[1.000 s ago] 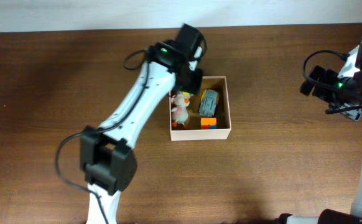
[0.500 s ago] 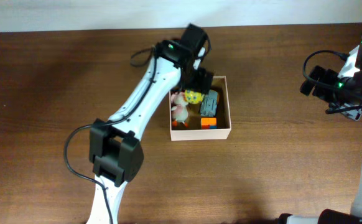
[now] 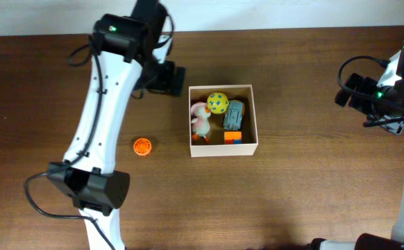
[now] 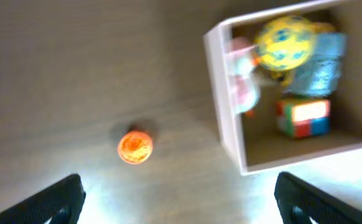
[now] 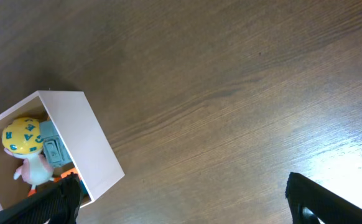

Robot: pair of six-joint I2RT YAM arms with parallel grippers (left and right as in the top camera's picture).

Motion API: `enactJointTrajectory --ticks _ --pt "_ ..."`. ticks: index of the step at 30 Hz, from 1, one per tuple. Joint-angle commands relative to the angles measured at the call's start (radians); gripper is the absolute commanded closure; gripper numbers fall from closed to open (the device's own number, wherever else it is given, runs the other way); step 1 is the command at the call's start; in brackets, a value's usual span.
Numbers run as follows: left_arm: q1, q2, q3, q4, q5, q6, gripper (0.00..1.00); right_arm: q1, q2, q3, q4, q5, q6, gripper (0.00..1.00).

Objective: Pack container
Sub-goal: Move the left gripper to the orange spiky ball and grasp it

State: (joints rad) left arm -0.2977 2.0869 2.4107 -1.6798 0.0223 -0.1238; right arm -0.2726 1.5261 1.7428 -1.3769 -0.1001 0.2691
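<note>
4 toys lie inside the container (image 3: 255, 118) in the overhead view: a yellow ball (image 3: 217, 103) at its far wall, a pink-and-white plush (image 3: 200, 123) along its left wall, a blue-grey car (image 3: 234, 113) toward its right wall, and a multicoloured cube (image 3: 232, 137) at its near wall. 1 orange ball (image 3: 142, 146) rests on the surface (image 3: 306, 187), well left of the container. The left tool (image 3: 176, 78) hangs just beyond the container's far-left corner. The right tool (image 3: 348, 92) is well right of the container.

Left wrist view: the left tool (image 4: 181, 205) is released, with both fingertips spread wide and nothing between them. The orange ball (image 4: 135, 146) lies left of the container (image 4: 221, 93), apart from its wall.

Right wrist view: the right tool (image 5: 181, 202) is released and empty, over bare surface to the right of the container (image 5: 88, 137).
</note>
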Motion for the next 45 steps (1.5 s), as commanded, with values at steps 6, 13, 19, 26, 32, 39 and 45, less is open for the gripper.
enactJointTrajectory --ticks 6,13,19,26,32,39,45 --pt "0.079 0.006 -0.256 0.031 -0.023 0.006 0.01 -0.003 0.007 -0.006 0.000 -0.012 0.001 0.01" --pt "0.121 0.006 -0.566 0.236 -0.027 0.013 0.01 -0.003 0.007 -0.006 0.000 -0.012 0.001 0.01" --pt "0.175 0.006 -0.784 0.405 0.008 0.014 0.00 -0.003 0.007 -0.006 0.000 -0.012 0.001 0.01" --pt "0.165 0.006 -0.903 0.532 0.006 0.036 0.05 -0.003 0.007 -0.006 0.000 -0.012 0.001 0.01" --pt "0.161 0.006 -0.969 0.585 0.007 0.035 0.15 -0.003 0.007 -0.006 0.000 -0.012 0.001 0.01" --pt "0.161 0.006 -0.985 0.607 0.007 0.035 0.35 -0.003 0.007 -0.006 0.000 -0.012 0.001 0.01" --pt "0.161 0.006 -0.979 0.613 0.008 0.035 0.57 -0.003 0.007 -0.006 0.000 -0.012 0.001 0.01"
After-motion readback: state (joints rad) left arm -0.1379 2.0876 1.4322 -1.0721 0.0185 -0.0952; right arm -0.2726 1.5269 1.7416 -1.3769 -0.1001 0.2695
